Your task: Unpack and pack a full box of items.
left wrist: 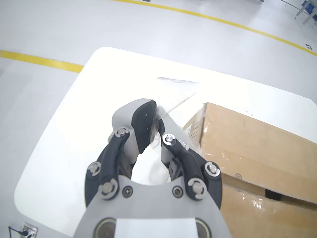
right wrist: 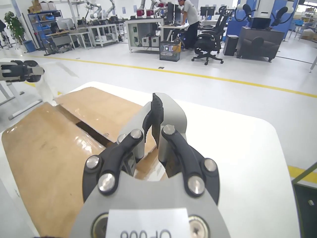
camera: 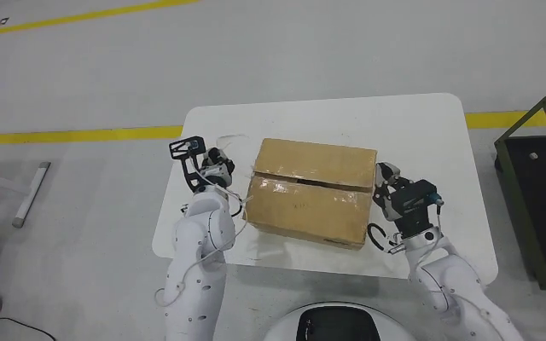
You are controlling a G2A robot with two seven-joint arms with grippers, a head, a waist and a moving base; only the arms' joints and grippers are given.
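Note:
A brown cardboard box (camera: 311, 192) lies in the middle of the white table (camera: 426, 128), its top flaps closed with a dark slit along the seam (right wrist: 91, 131). My left gripper (left wrist: 154, 118) is just off the box's left end, shut on a strip of clear tape (left wrist: 178, 91) that runs from the fingers to the box's corner (left wrist: 204, 106). In the top view this gripper (camera: 220, 162) is beside the box. My right gripper (right wrist: 154, 115) is shut with nothing between its pads, just off the box's right end (camera: 386, 181). The left gripper (right wrist: 24, 71) also shows far off in the right wrist view.
A dark green bin (camera: 522, 192) stands off the table's right side. The table's bare surface lies behind the box and to its right (right wrist: 235, 149). Yellow lines (camera: 85, 134) cross the floor beyond the table.

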